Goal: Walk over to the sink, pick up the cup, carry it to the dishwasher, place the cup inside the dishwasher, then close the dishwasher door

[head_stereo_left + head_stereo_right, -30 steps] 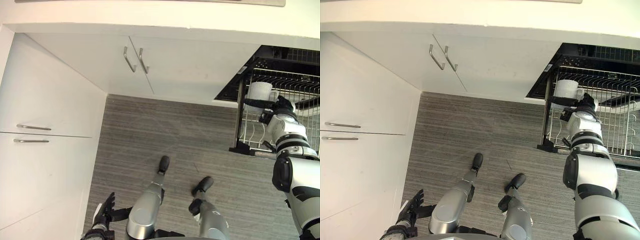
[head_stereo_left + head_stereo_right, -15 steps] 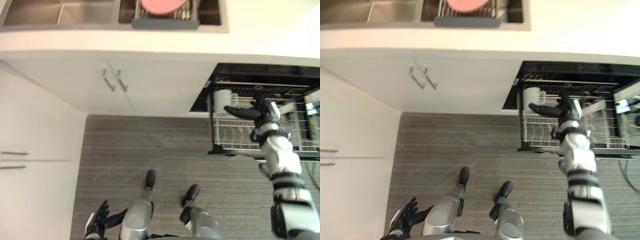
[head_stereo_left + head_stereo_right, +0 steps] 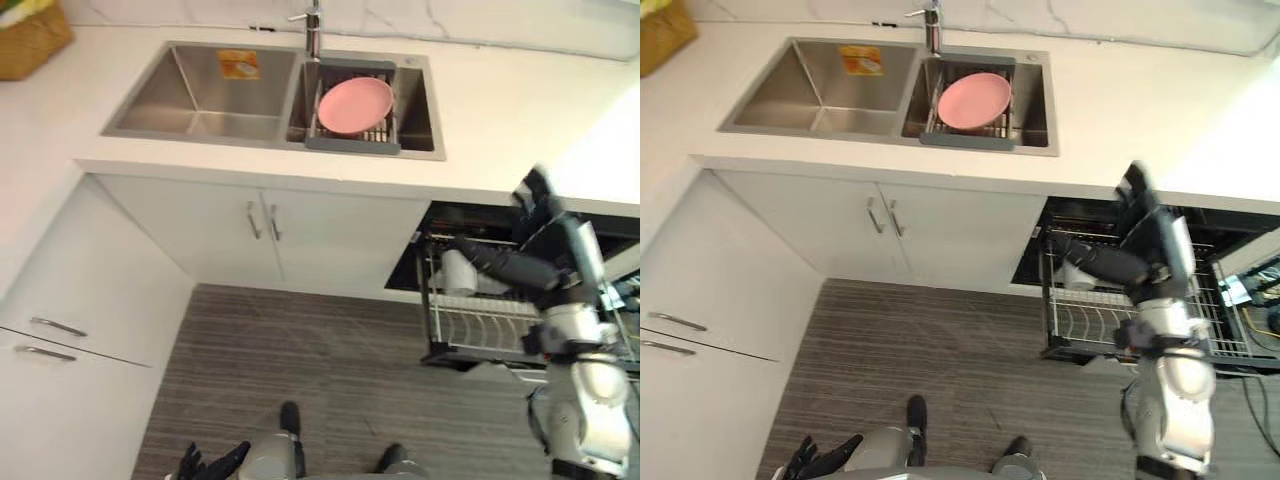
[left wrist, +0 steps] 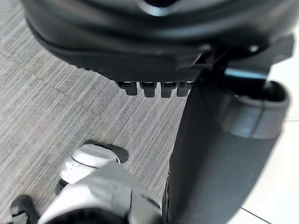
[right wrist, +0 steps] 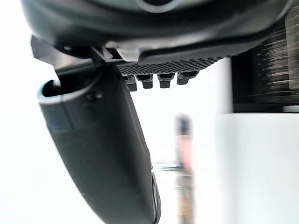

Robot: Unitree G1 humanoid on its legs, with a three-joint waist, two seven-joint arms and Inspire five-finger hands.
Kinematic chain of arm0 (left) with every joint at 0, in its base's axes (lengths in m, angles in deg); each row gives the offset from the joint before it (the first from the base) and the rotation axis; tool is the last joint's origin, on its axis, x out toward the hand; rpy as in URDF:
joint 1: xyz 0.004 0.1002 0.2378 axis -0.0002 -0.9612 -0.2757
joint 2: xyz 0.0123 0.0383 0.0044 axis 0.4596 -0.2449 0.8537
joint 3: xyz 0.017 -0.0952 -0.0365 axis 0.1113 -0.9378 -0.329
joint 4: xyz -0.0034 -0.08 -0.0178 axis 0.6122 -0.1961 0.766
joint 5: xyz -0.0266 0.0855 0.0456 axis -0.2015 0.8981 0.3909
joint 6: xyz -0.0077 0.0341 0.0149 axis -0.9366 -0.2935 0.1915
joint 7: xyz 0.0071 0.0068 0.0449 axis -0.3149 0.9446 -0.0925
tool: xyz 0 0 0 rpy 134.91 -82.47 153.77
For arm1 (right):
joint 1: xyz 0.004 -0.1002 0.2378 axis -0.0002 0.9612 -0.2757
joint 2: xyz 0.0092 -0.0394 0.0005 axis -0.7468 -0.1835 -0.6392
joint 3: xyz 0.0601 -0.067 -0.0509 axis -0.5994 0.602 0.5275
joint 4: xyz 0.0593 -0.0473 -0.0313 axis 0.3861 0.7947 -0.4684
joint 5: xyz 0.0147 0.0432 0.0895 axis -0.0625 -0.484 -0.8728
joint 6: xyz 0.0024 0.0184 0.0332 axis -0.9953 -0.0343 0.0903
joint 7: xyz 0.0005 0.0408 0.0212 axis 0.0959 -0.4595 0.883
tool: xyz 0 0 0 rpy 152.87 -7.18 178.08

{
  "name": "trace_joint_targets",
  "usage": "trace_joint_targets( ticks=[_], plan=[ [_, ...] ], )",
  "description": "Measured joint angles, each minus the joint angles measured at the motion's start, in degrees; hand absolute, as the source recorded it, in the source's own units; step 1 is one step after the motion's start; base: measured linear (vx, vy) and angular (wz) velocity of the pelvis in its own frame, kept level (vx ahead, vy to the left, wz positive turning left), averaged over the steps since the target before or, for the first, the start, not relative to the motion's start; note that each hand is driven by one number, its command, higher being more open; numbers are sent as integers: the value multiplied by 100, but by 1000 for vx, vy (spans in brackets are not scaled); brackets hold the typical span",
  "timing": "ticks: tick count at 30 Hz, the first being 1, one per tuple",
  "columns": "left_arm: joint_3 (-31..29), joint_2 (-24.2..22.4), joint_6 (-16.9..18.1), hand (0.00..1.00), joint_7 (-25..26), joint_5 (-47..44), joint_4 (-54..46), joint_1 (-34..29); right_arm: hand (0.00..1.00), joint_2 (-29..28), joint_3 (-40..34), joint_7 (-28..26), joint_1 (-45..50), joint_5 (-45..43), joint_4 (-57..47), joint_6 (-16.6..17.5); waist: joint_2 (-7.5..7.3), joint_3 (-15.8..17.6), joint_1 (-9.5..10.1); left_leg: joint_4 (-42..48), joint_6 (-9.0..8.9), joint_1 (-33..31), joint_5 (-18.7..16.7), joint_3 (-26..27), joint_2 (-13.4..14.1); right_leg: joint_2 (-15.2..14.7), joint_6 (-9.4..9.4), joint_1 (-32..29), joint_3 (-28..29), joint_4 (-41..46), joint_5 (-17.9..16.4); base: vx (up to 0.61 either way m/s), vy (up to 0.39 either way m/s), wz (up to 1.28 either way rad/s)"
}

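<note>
White table (image 3: 520, 110) across upper frame; white cabinets (image 3: 330, 235) with metal handles (image 3: 251, 220) beneath; grey striped floor (image 3: 300, 370) lower centre.

R arm (image 3: 590, 400) comes up from lower right of the head views, forearm approx vertical, wrist at mid-right. R hand (image 3: 1148, 238) is raised above it, right of centre. Its fingers (image 3: 1133, 186) are straight and point to the top of the frame; thumb (image 3: 1095, 262) sticks out to the left, well apart from them. L hand (image 3: 212, 464) hangs low at the bottom edge, lower left, fingers spread and relaxed. L wrist view: thumb (image 4: 219, 140) straight, beside the finger row.
</note>
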Motion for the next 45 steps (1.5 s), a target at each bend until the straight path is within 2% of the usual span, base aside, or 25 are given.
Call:
trace_joint_targets(
  ticks=[2,3,5,6,7,8,9,11,13,15,17,19,27,30,31,33,34,36,38,39,40,41,42,43,45],
  plan=[
    [19,-67,-149,100,97,193,5,18,100,3,-101,169,-145,-15,-43,169,87,-86,-89,-187,73,243,-23,-12,-97,-242,-29,-22,26,532,-79,174,95,20],
    [46,-64,-251,100,136,277,36,64,100,-17,-131,292,-149,-17,-42,206,150,-126,-138,-302,110,441,-35,-11,-124,-428,-179,-120,67,1142,-166,189,97,16],
    [122,-5,-358,100,147,368,37,108,100,-174,-73,428,-129,-11,-41,275,138,-178,-192,-379,219,693,-53,-79,-197,-798,-919,-506,352,2373,-321,215,83,16],
    [302,126,-431,100,135,427,33,164,100,-318,-31,445,-36,4,-48,349,124,-250,-281,-334,340,745,-73,-220,-195,-729,-985,-836,1017,2853,-542,271,-20,64],
    [501,298,-498,100,107,517,35,302,100,-428,-27,499,129,20,-102,393,118,-266,-433,-264,370,733,-93,-488,-146,-271,-719,-911,1712,2867,-876,287,-70,111],
    [632,403,-558,100,29,545,34,465,100,-455,-29,582,328,20,-200,402,107,-275,-556,-245,383,741,-102,-735,-120,240,-619,-932,2234,2640,-1143,179,-76,105],
    [653,417,-567,100,16,552,34,506,100,-455,-31,600,378,20,-228,402,101,-279,-570,-247,384,746,-103,-787,-119,353,-622,-940,2326,2575,-1200,113,-57,85],
    [738,417,-708,100,-77,589,40,770,100,-456,-30,552,485,9,-351,405,72,-300,-595,-248,354,762,-128,-945,-124,953,-699,-1214,2523,1994,-1347,124,-77,40],
    [814,422,-766,100,-111,613,42,830,100,-456,-30,469,474,1,-359,436,62,-299,-606,-207,303,753,-179,-915,-136,1086,-797,-1405,2599,1708,-1277,83,-77,5],
    [909,448,-795,100,-152,644,107,864,100,-444,-38,443,471,-11,-384,486,-18,-247,-660,125,176,685,-481,-891,-199,1087,-841,-1377,2798,1374,-775,82,-96,-2],
    [931,372,-842,100,-182,718,109,756,100,-455,-89,571,576,-12,-490,587,83,-314,-689,387,85,648,-769,-560,72,1294,-902,-1109,2771,948,-686,95,-117,-13],
    [940,350,-874,100,-139,695,105,755,100,-467,-222,740,627,-20,-677,695,141,-353,-693,375,18,672,-796,-441,184,1390,-931,-1011,2766,796,-624,110,-99,-10],
    [1030,246,-658,100,-30,847,32,719,100,-783,4,1314,840,60,-1598,926,174,-440,-666,398,-53,885,-902,-169,219,1441,-892,-723,2786,582,-658,81,-10,0],
    [1034,266,-574,100,110,855,37,697,100,-796,38,1440,861,64,-1598,924,187,-419,-657,1547,-194,478,-1322,-49,317,1404,-931,-829,2857,1007,-1010,-47,12,-6],
    [1017,275,-537,100,138,859,-10,698,100,-816,49,1533,914,73,-1662,920,168,-367,-669,2649,-203,-8,-1373,98,429,1346,-932,-818,2852,1109,-1101,-109,-6,5],
    [1020,203,-514,100,154,969,-216,547,100,-809,65,1623,1062,94,-1895,892,359,-307,-662,4426,-267,-799,-1286,83,823,1475,-980,-653,2857,1073,-1140,-53,31,-7],
    [1027,201,-505,100,154,1007,-202,450,100,-815,108,1632,1070,113,-1922,891,433,-308,-655,4662,-305,-921,-1391,93,925,1497,-981,-548,2916,1049,-1141,54,86,-33],
    [991,162,-563,100,135,943,-187,353,100,-805,86,1670,1059,111,-1903,863,418,-300,-625,3907,-265,-916,-1623,163,924,1407,-980,-374,3114,915,-1140,109,92,-43],
    [893,98,-533,100,109,959,-132,361,100,-700,41,1719,872,113,-1738,863,435,-305,-606,1980,-334,-768,-1434,-1,866,1261,-980,-189,3486,389,-1141,201,219,-78],
    [840,31,-518,100,105,960,-54,350,100,-672,47,1719,856,112,-1704,862,493,-317,-567,1797,-459,-742,-1338,-9,945,1360,-949,-85,3602,295,-1124,302,216,-80],
    [796,-56,-409,100,122,973,35,363,100,-685,97,1744,833,113,-1685,875,635,-317,-544,1894,-554,-779,-1163,14,1074,1529,-891,-267,3862,952,-1299,276,96,-59],
    [755,21,-269,100,133,924,-25,279,100,-736,281,1800,831,119,-1636,932,401,-326,-514,2185,-559,-789,-1161,48,955,1532,-970,-361,4012,1766,-1552,369,43,-48],
    [747,120,-232,100,131,880,-79,255,100,-724,344,1795,804,148,-1609,958,223,-342,-493,2348,-536,-809,-1153,97,818,1387,-1090,-270,4032,1629,-1912,317,36,-35],
    [755,187,-257,100,211,837,50,385,100,-630,462,1785,624,329,-1466,989,171,-389,-512,2639,-301,-874,-1187,32,723,1296,-894,-118,4092,1475,-2089,298,79,-24],
    [750,193,-295,100,269,799,79,383,100,-632,611,1827,417,509,-1369,996,122,-508,-521,2669,-76,-888,-1347,144,537,1116,-923,-90,4227,1280,-2105,326,188,-24]
  ],
)
